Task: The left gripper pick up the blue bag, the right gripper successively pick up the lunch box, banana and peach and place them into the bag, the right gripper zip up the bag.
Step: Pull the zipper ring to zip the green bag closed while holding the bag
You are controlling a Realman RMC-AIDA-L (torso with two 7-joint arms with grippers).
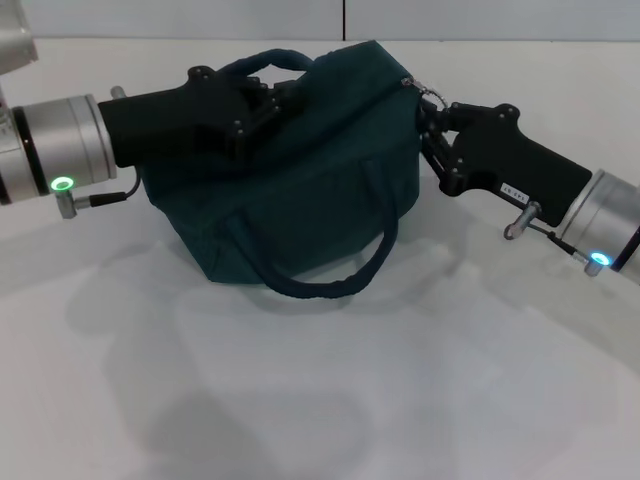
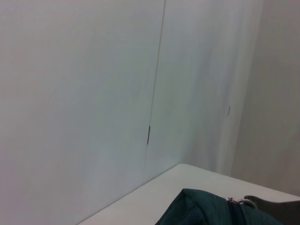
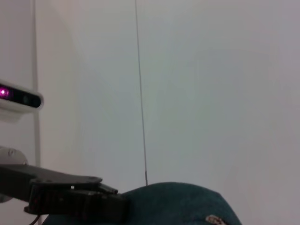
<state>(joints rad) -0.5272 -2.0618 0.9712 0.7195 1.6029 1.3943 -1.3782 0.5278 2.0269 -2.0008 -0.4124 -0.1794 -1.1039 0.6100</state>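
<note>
- From the head camera I see the dark blue-teal fabric bag with two rope-like handles (image 1: 300, 180) sitting in the upper middle of the frame on the white table (image 1: 330, 400)
- My left gripper, the black angular claw on a silver wrist with a green light (image 1: 262, 105), comes in from the left edge and is clamped on the bag's top left part, beside the upper handle loop; its fingers are closed on the fabric
- My right gripper, the black angular claw with a small white label and a cyan wrist light (image 1: 428, 118), comes in from the right edge and sits against the bag's upper right corner, at the small metal zipper ring (image 1: 432, 96); whether its fingers are pinched on the ring I cannot tell
- The bag's front handle hangs down across its front face, toward the middle of the frame
- The left wrist camera shows only the bag's corner at the bottom right; the right wrist camera shows the bag's top at the bottom edge, with the left gripper in the lower left
</note>
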